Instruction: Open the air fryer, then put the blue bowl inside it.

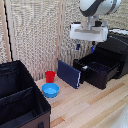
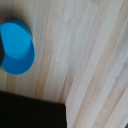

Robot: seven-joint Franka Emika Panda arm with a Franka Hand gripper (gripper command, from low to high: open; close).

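Blue-tipped fingers (image 1: 78, 47) of your end effector (image 1: 85, 48) hang spread apart and empty above the bare worktop. Your bowl (image 1: 50, 90) sits on the worktop (image 1: 95, 105), well below and off toward the exterior view's left.

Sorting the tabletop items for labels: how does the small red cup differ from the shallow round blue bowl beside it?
The small red cup is taller and narrower; the shallow round blue bowl is wider and lower. The cup stands nearer the slatted wall, the bowl nearer the camera. Both sit upright, open-topped, on the pale wooden table.
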